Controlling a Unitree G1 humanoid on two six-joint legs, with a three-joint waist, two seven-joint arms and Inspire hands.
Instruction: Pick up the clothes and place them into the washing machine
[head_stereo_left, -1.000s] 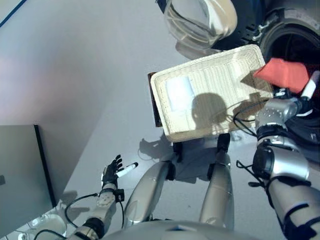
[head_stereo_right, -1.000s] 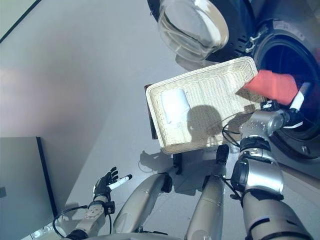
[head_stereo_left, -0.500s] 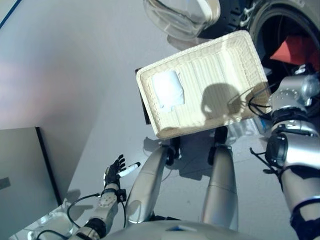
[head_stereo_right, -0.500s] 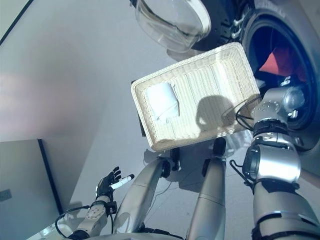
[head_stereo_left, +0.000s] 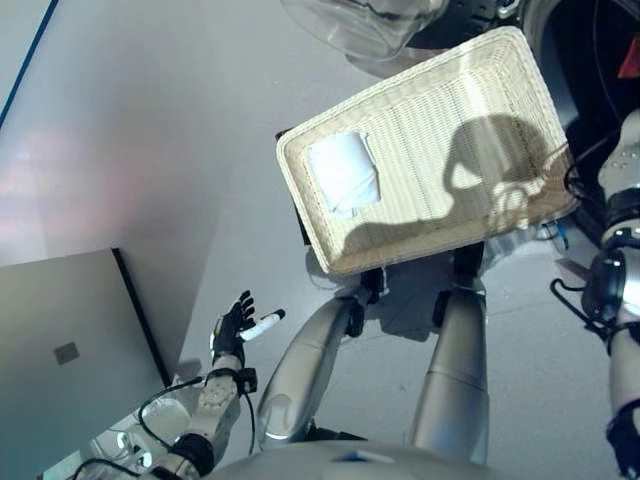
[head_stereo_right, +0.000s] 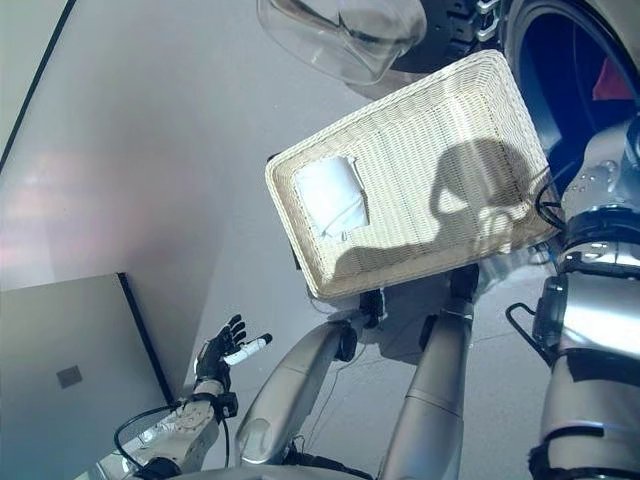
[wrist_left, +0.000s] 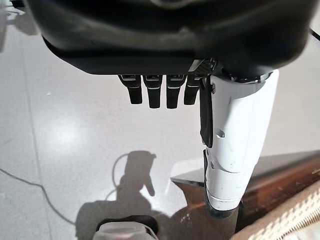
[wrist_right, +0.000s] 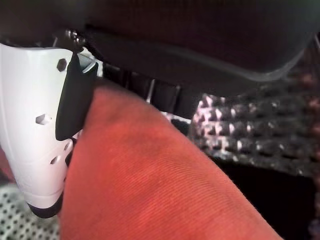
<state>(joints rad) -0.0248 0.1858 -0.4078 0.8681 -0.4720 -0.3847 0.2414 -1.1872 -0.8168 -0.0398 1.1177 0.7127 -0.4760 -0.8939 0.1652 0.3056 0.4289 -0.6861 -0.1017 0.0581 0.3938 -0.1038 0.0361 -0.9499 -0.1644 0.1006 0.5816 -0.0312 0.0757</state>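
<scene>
Your right hand (wrist_right: 45, 135) is closed on the red garment (wrist_right: 150, 185): in the right wrist view the cloth fills the space between the white-covered thumb and the dark fingers (wrist_right: 160, 95), and both press against it. Behind the cloth you can see the perforated metal wall of the drum (wrist_right: 260, 130), so the hand and the garment are inside the washing machine (head_stereo_right: 560, 60). From the head views only a small red edge of the garment shows inside the dark round opening at the upper right, and your right arm runs up toward that opening; the hand itself is past the frame edge there.

Your left hand (head_stereo_left: 236, 328) hangs low at your left side above the grey floor (head_stereo_left: 150, 120), well apart from everything else. Its fingers are straight and spread, the white-covered thumb stands out to the side, and it holds nothing; the left wrist view confirms this.

The white wicker basket (head_stereo_left: 520, 120) sits in front of you, just beside the machine's opening, on a dark stand whose edge shows under its left end. One white cloth (head_stereo_left: 345, 172) lies in the basket's left end, probably folded or crumpled, though you cannot tell which. The machine's glass door (head_stereo_right: 340, 35) stands swung open above the basket
</scene>
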